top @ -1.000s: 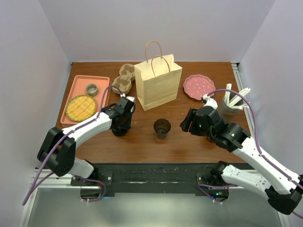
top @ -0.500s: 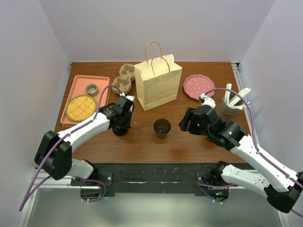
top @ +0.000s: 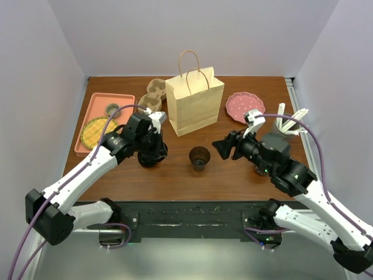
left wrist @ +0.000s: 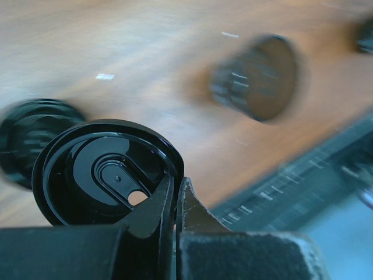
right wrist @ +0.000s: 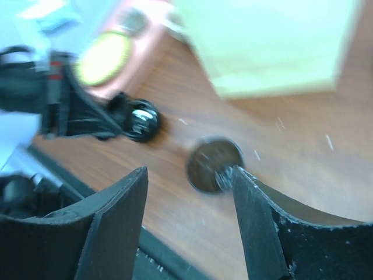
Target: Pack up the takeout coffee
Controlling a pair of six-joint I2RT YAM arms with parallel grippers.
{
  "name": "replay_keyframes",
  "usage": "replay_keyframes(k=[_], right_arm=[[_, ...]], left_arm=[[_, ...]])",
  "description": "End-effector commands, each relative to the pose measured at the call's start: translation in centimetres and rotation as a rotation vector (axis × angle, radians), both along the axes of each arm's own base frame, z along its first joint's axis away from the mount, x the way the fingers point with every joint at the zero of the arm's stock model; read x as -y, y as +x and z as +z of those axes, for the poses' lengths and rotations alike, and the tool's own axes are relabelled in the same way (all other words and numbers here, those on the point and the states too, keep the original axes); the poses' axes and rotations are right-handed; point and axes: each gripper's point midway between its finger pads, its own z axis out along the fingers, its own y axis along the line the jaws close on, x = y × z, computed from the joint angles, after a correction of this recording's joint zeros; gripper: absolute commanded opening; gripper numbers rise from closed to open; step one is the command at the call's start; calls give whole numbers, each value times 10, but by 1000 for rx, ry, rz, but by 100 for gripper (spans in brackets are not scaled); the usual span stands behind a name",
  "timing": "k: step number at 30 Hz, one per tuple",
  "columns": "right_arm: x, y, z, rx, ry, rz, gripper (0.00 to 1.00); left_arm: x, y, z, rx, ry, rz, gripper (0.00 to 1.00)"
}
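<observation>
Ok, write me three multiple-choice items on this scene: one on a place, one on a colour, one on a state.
1. Where does the lidless cup stand?
A. inside the paper bag
B. in front of the paper bag
C. on the dotted plate

2. What colour is the dotted plate?
A. pink
B. blue
C. green

3. How are the left fingers?
A. wide open, holding nothing
B. shut on the paper bag's handle
C. shut on the rim of the black lid

Answers:
1. B: the top view shows it standing open just nearer the camera than the bag.
2. A: the top view shows a pink face with pale dots.
3. C: the left wrist view shows both fingers pinched together on the lid's edge.
</observation>
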Motion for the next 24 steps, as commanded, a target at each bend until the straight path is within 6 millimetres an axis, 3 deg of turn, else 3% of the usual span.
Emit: replay_keyframes(k=[1,6,12,13,15,24], right_arm=[[-43,-27,52,404,22,384,64],[-61,-49,45,647,-102,640,65],[-70,-51,51,823,-249,758,66],[-76,-53,39,795,-280,803,66],[-81,-55,45,853,-330,838,66],[-107,-81,11,888,-511,986,68]], left_arm=[[42,-41,55,-51,-308,-201,0],[63,-86,95,-160,-586,-347,0],[59,-109,86,-253,-603,-404,0],[58,-113,84,-271,-597,-407,0],[56,-116,86,-271,-602,-423,0],[60,-125,94,-340,-651,-464,0]])
